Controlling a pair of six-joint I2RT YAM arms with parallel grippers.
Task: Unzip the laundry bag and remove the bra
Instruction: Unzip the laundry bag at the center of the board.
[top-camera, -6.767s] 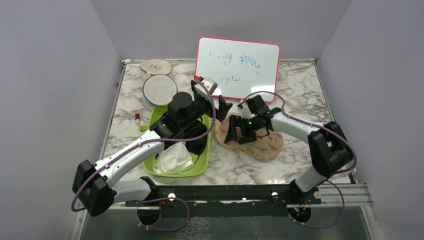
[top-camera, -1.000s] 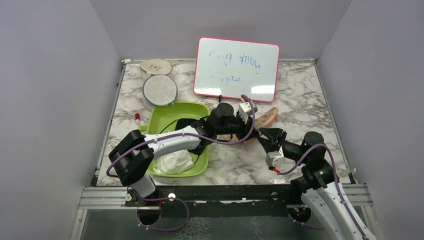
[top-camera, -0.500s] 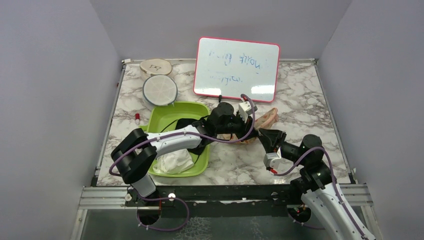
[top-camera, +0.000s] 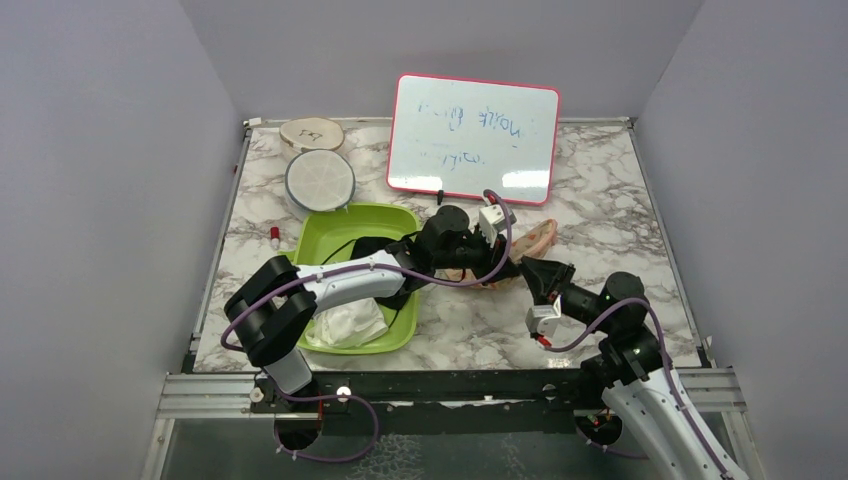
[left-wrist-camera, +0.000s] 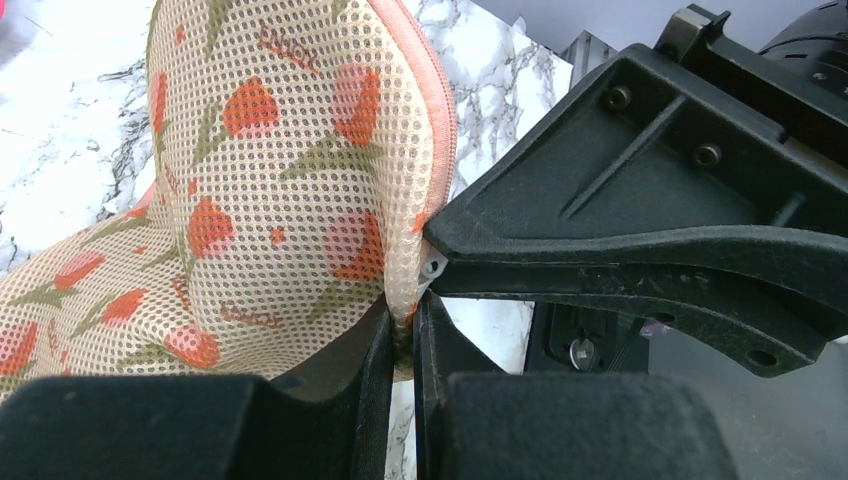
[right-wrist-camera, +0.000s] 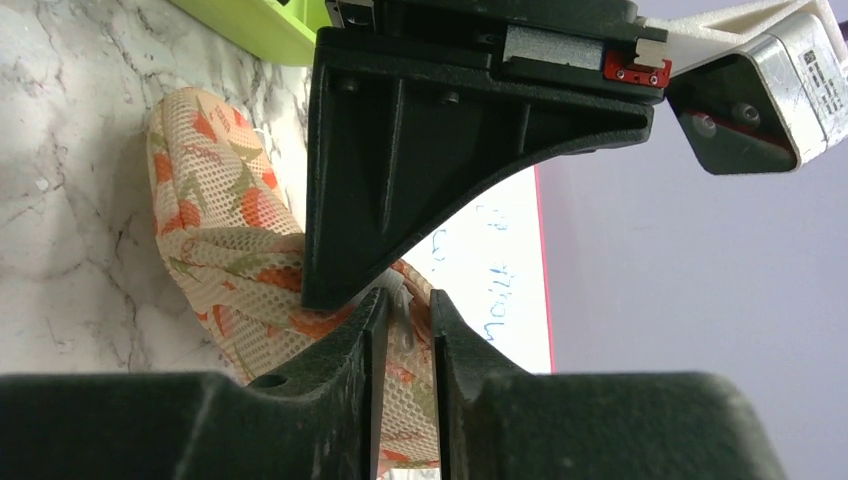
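**Laundry bag (top-camera: 540, 237): held at the zip edge, not opened yet**

Position: the laundry bag lies on the marble table (top-camera: 620, 200) right of centre, between the green tub (top-camera: 350, 208) and the right arm. It is in front of the whiteboard (top-camera: 472, 137). One end is lifted off the surface and curls upward.

Left gripper (left-wrist-camera: 403, 328): jaws together, clamped on the bag's seam just below the zip tape (left-wrist-camera: 442, 120).

Right gripper (right-wrist-camera: 405, 312): jaws nearly together, with only a narrow gap. Its tip meets the same edge right beside the left fingers. A small pale tab (left-wrist-camera: 432, 268) sits at that tip and is probably the zip pull. Cannot tell whether the jaws have a real bite on it.

Progress:
- Done: bag picked up at one end and braced by the left arm, and the right arm brought to the pull.
- The visible stretch of zip looks fully shut, so I judge that unzipping has not begun.
- The bra shows in no view and is presumably inside the mesh.

Left to do: secure the pull, run it along the curved edge, spread the opening, reach in, and draw the garment out.
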